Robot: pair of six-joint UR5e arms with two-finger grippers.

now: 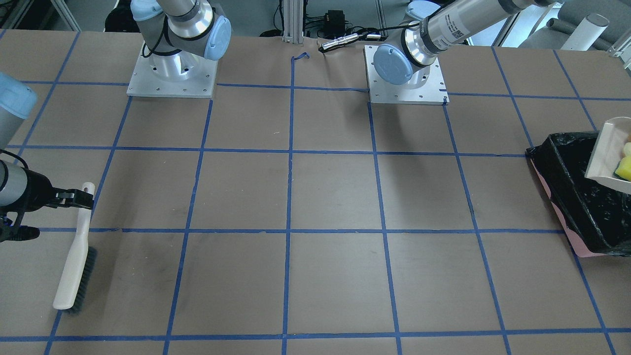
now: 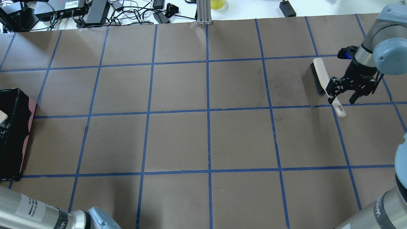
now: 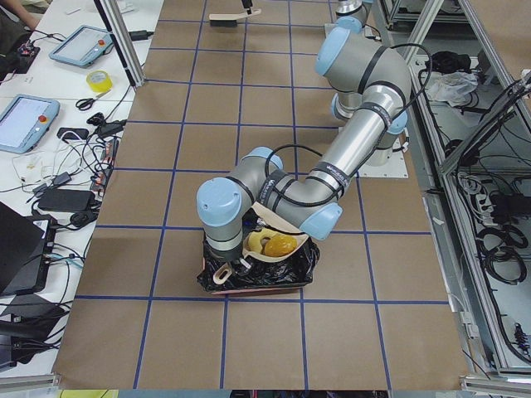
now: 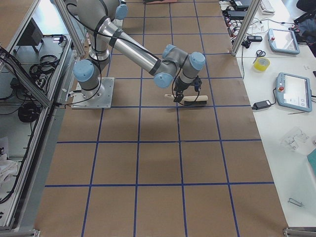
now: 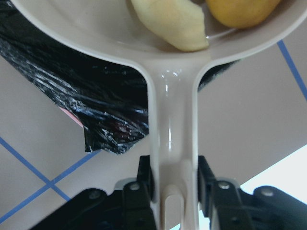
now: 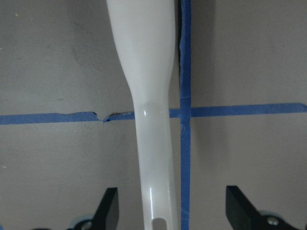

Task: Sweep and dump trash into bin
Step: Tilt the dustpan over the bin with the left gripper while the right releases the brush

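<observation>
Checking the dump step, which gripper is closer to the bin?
Left. The left gripper holds the dustpan just above the bin; the right gripper hangs open over the brush handle at the table's opposite end.

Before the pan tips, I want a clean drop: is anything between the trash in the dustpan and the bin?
Nothing visible does. The left gripper holds the dustpan by its handle over the bin, whose black liner lies open beneath it. The sponge, lump and slice sit in the pan.
</observation>
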